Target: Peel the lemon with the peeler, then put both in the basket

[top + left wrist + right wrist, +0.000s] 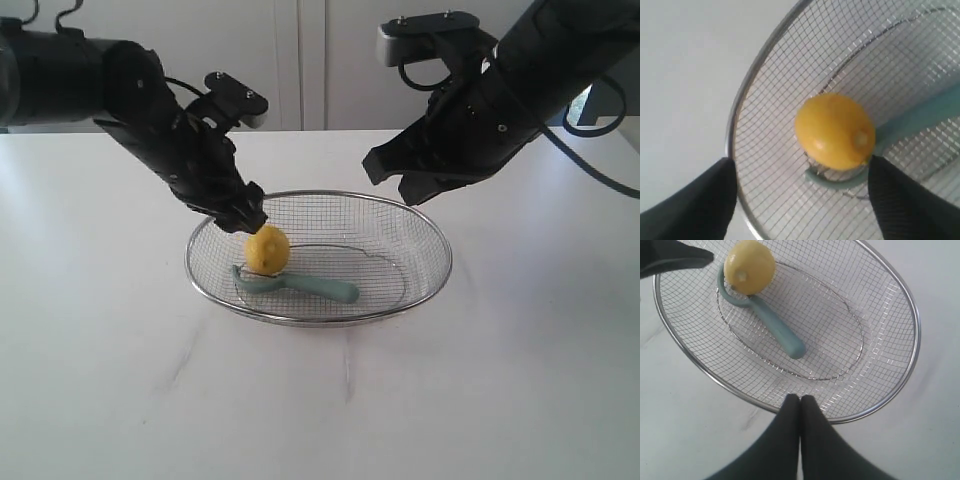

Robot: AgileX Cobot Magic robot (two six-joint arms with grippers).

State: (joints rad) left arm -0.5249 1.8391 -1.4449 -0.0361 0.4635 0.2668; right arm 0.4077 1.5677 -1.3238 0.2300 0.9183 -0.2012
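On tabletop [120,380], basket [400,240] is loaded with both items. Right claw [800,399] pressed together, empty, above basket. Left claw [248,218] spread, nothing gripped. Peeler [320,287] laid flat; lemon [267,249] rested on its head. Placement judged done; peeling not verifiable; retraction left.

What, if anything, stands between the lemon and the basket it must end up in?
Nothing visible does: the lemon already lies inside the basket, resting on the head of the peeler, with the left gripper open over it.
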